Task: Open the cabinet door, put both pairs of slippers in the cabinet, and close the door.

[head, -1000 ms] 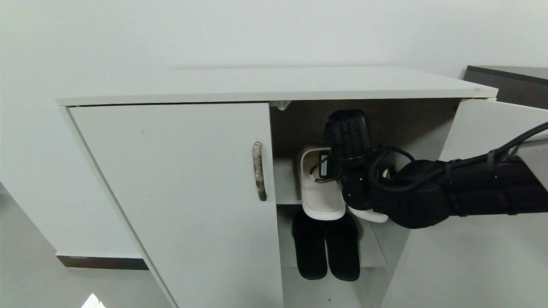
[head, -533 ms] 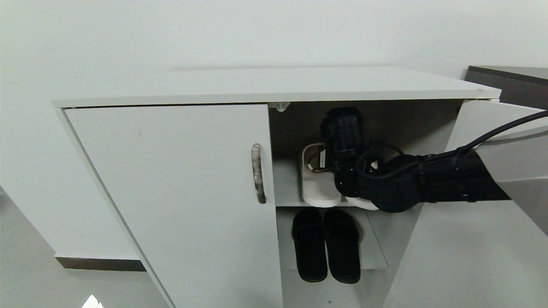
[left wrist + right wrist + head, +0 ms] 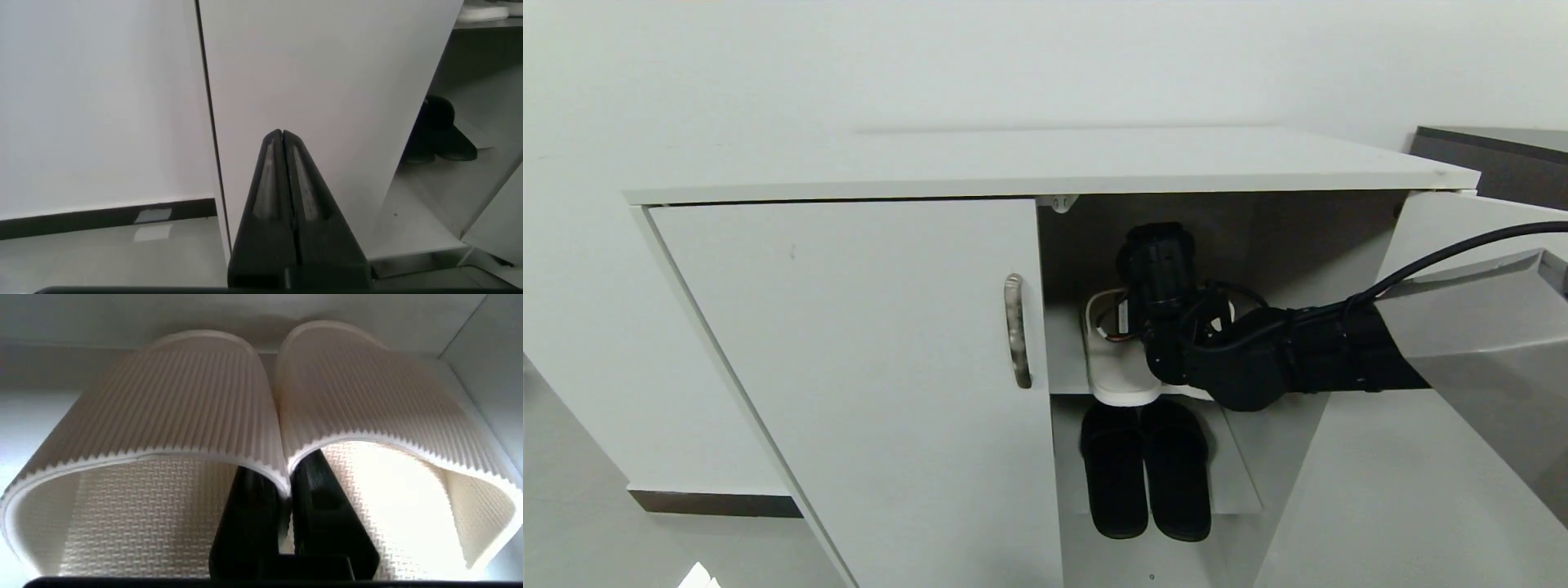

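Observation:
A pair of white slippers (image 3: 1115,371) lies on the upper shelf (image 3: 1064,353) of the white cabinet (image 3: 1045,159), heels just over the shelf's front edge. My right gripper (image 3: 282,498) reaches under their ribbed straps (image 3: 180,400) and is shut on the two inner edges, pinching them together. A pair of black slippers (image 3: 1143,474) rests side by side on the lower shelf (image 3: 1235,483). The right door (image 3: 1421,474) stands wide open. My left gripper (image 3: 282,135) is shut on nothing, low in front of the closed left door (image 3: 327,73), with the black slippers (image 3: 441,135) off to its side.
The left door (image 3: 849,367) is closed and has a metal handle (image 3: 1014,329) at its inner edge. A dark-topped piece of furniture (image 3: 1486,151) stands behind the cabinet on the right. A small white object (image 3: 698,576) lies on the floor at the lower left.
My right arm has pushed further into the cabinet, carrying the white slippers back onto the upper shelf and a little to the left. The head view shifted slightly. The black slippers stayed put.

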`<state>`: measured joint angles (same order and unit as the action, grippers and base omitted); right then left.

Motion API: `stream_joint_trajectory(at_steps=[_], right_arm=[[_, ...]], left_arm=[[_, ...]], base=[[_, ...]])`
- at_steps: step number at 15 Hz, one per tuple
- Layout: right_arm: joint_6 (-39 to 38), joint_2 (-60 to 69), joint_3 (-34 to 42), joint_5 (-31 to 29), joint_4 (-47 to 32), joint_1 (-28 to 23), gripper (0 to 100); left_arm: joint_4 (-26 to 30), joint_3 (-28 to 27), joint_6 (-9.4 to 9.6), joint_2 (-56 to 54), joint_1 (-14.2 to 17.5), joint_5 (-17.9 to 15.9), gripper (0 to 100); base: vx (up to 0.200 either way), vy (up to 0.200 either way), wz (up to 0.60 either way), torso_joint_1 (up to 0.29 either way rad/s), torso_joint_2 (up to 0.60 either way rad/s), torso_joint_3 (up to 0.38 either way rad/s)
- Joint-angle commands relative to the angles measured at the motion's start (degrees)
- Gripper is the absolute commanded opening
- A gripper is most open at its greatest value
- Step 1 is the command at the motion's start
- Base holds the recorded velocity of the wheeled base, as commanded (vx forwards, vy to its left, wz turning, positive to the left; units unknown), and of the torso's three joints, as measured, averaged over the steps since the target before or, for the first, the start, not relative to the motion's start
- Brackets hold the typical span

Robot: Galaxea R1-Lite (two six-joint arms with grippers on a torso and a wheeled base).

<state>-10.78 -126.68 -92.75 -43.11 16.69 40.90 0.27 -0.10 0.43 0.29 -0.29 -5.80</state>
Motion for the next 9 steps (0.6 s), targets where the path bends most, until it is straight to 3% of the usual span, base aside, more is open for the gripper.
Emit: stream_joint_trajectory(at_steps=[1, 2, 5, 9], right_arm=[[-0.03, -0.41, 0.02, -0.05, 0.01, -0.21, 0], [-0.03, -0.41, 0.11, -0.05, -0.08, -0.21, 100], [-0.12, 0.47, 1.16, -0.14, 0.10, 0.06, 100], [0.14, 11.02, 12.33, 3.64, 0.45, 3.22, 100]], left_arm=[[0.00, 0.01, 0.01, -0.03, 0.03, 0.00, 0], [0.00, 0.01, 0.01, -0.03, 0.03, 0.00, 0], [0.00, 0.01, 0.01, -0.03, 0.03, 0.00, 0], [0.00, 0.01, 0.01, -0.03, 0.03, 0.00, 0]], base=[[0.000, 0.000, 0.00, 0.000, 0.00, 0.000], [0.000, 0.000, 0.00, 0.000, 0.00, 0.000], [0.000, 0.000, 0.00, 0.000, 0.00, 0.000], [0.000, 0.000, 0.00, 0.000, 0.00, 0.000]])
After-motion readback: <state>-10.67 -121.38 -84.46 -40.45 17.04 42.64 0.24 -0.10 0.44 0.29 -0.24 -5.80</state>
